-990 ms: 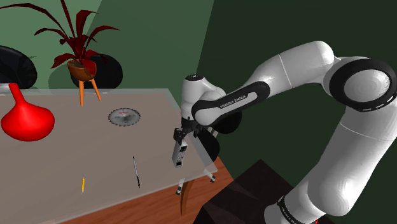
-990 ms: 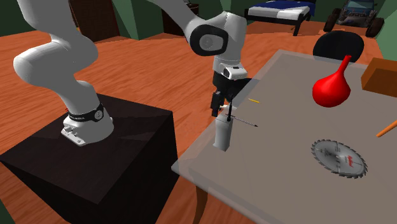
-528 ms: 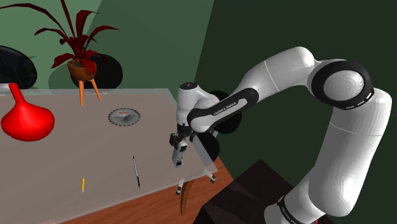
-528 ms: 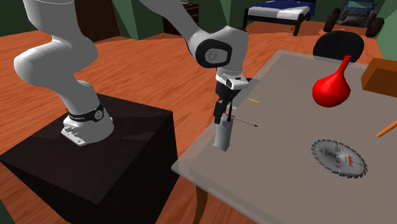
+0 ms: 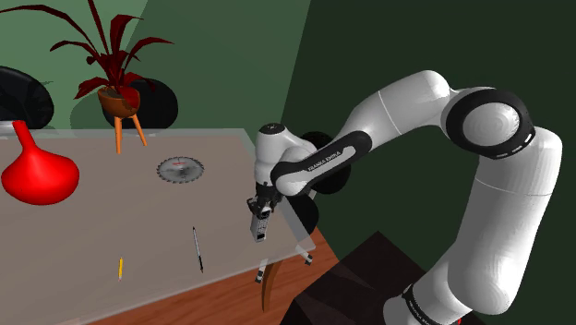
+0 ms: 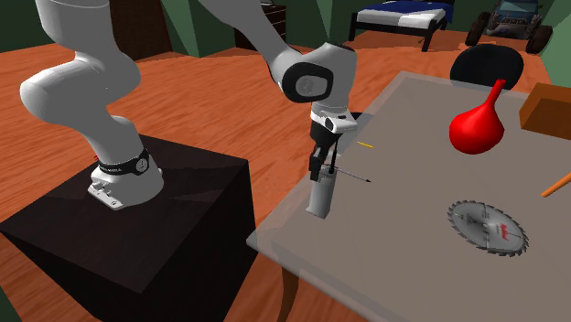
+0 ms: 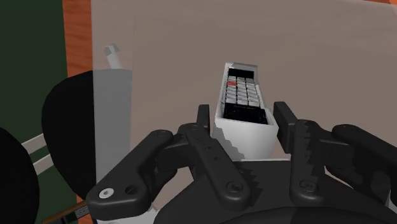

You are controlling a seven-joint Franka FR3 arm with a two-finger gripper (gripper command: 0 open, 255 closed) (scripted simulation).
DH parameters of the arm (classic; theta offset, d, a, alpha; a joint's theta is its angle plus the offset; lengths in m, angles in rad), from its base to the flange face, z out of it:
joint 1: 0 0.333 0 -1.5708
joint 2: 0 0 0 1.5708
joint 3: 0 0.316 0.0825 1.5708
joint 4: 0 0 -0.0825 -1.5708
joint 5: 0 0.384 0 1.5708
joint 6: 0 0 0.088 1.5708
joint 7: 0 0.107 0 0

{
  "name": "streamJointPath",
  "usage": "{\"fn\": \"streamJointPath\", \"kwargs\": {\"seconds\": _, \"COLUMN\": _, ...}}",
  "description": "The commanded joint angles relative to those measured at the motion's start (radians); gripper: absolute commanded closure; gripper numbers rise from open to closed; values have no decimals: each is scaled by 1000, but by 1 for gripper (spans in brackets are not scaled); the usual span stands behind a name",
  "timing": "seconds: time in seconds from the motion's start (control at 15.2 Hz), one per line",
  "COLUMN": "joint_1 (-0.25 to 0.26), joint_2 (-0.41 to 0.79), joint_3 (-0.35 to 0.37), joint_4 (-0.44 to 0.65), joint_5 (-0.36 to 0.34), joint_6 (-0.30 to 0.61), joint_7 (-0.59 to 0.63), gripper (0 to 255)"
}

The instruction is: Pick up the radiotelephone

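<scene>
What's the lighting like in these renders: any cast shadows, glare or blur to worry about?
Shoulder view: flat light, no cast shadow visible under the red vase or the pen; the wall behind the arm is dim. Second exterior view: even, no glare on the saw blade. Wrist view: radiotelephone keypad sharp; the black tool has little contrast.
</scene>
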Motion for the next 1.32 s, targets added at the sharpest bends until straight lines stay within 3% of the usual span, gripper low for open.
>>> {"fn": "streamJointPath", "kwargs": {"seconds": 0.0, "joint_1": 0, "joint_2": 3, "joint_3": -1, "joint_4": 0, "joint_5": 0, "joint_6": 0, "joint_7": 0, "gripper": 255}}
{"fn": "streamJointPath", "kwargs": {"seconds": 0.26, "joint_1": -2, "joint_2": -1, "joint_3": -1, "joint_4": -4, "joint_5": 1, "joint_6": 1, "joint_7": -2, "gripper": 255}}
{"fn": "streamJointPath", "kwargs": {"seconds": 1.25, "joint_1": -27, "joint_2": -149, "joint_3": 37, "joint_4": 23, "joint_5": 91, "joint_6": -160, "joint_7": -74, "gripper": 255}}
